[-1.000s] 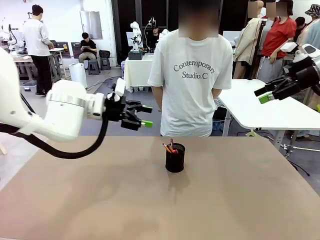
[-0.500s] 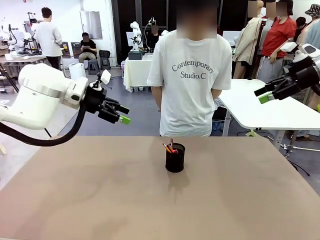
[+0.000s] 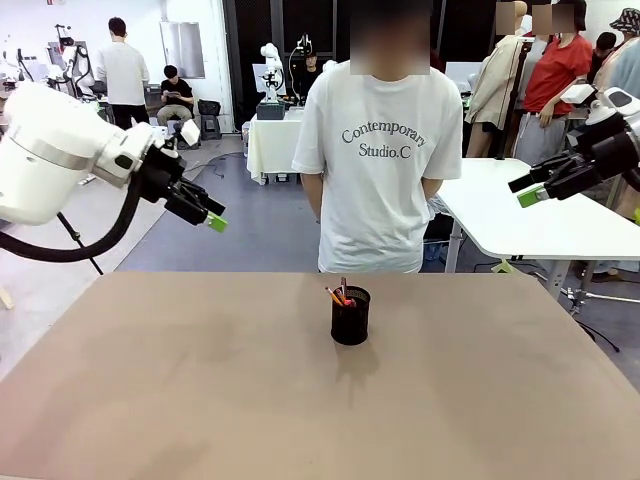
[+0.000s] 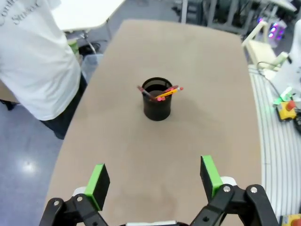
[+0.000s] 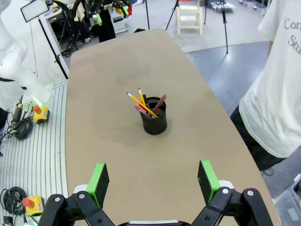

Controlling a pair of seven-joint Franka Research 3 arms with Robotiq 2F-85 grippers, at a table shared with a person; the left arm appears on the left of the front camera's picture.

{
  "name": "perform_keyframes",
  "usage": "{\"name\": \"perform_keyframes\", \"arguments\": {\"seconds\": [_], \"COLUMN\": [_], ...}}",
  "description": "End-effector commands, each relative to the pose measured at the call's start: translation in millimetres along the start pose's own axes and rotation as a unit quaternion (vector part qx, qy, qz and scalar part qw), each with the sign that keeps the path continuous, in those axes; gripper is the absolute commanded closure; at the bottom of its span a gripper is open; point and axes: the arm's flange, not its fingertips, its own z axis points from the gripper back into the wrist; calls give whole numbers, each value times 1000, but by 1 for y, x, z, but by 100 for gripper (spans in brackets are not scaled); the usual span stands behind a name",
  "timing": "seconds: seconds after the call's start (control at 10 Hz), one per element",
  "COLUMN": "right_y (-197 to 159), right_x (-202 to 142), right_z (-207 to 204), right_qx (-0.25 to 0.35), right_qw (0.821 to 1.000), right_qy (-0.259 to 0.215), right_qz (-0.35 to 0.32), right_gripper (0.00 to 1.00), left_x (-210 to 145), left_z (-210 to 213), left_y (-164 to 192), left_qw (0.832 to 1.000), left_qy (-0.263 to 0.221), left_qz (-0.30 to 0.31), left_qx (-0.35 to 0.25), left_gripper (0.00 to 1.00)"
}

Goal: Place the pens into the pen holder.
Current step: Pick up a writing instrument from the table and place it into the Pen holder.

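Note:
The black mesh pen holder (image 3: 350,316) stands upright near the middle of the brown table (image 3: 200,400), toward the far side. The pens (image 3: 338,295) stand inside it, their tops leaning out over the rim; the same pens (image 5: 145,106) and holder (image 5: 154,122) show in the right wrist view, and the holder (image 4: 157,99) with pens (image 4: 162,93) in the left wrist view. My left gripper (image 3: 212,217) hangs open and empty, high over the table's far left edge. My right gripper (image 3: 528,190) is open and empty, high up beyond the table's right side.
A person in a white T-shirt (image 3: 385,150) stands at the far edge, right behind the holder, hands behind the back. A white table (image 3: 520,225) stands at the right rear. The rest of the brown tabletop is bare.
My left arm has drawn back to the left and upward, away from the middle of the table, gripper open throughout. The right arm, the holder and the pens have not moved.

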Motion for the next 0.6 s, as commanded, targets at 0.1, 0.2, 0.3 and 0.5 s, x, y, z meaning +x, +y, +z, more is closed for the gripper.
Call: {"name": "perform_keyframes", "arguments": {"seconds": [0.1,0.2,0.3,0.5], "right_y": [1,1,1,1], "right_x": [4,4,4,4], "right_z": [2,2,2,2], "right_qx": [-1,-1,-1,-1], "right_qw": [1000,1000,1000,1000], "right_qy": [5,5,5,5], "right_qz": [2,2,2,2], "right_gripper": [0,0,0,0], "left_x": [3,3,3,6], "left_z": [27,35,42,50], "left_y": [-8,-7,-9,-11], "left_qw": [999,999,999,998], "left_qy": [6,6,4,-4], "left_qz": [-29,-29,-30,-37], "left_qx": [25,31,32,41], "left_gripper": [0,0,0,0]}}
